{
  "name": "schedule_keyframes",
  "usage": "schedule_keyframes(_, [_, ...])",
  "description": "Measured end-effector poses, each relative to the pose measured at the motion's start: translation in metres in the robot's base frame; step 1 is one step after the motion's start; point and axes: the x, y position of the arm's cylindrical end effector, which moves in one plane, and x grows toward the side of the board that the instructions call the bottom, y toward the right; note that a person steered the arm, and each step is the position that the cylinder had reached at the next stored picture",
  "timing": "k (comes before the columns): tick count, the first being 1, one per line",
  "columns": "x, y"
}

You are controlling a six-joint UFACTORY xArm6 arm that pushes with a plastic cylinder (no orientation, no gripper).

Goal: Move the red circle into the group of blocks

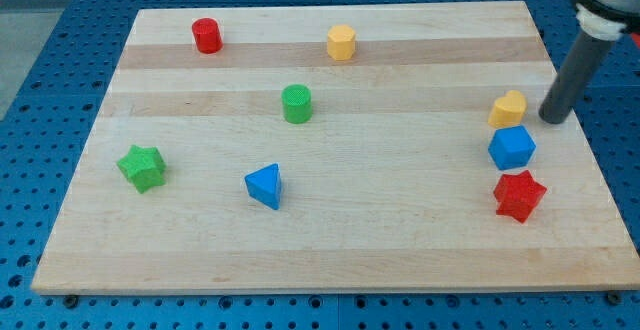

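Note:
The red circle [207, 35] stands near the board's top left. A group of three blocks sits at the view's right: a yellow heart [508, 108], a blue cube-like block [511, 148] below it, and a red star [519, 195] lowest. My tip [552, 119] is at the right edge, just right of the yellow heart and apart from it, far from the red circle.
A yellow hexagon [341, 42] is at top centre. A green cylinder [296, 103] is in the middle. A green star [142, 167] is at the left, a blue triangle [265, 185] lower centre. The wooden board [330, 250] lies on a blue table.

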Motion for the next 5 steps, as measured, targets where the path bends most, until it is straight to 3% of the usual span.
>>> schedule_keyframes(2, [-0.042,-0.008])
schedule_keyframes(3, [-0.103,-0.025])
schedule_keyframes(4, [-0.108,-0.113])
schedule_keyframes(5, [-0.055,-0.178])
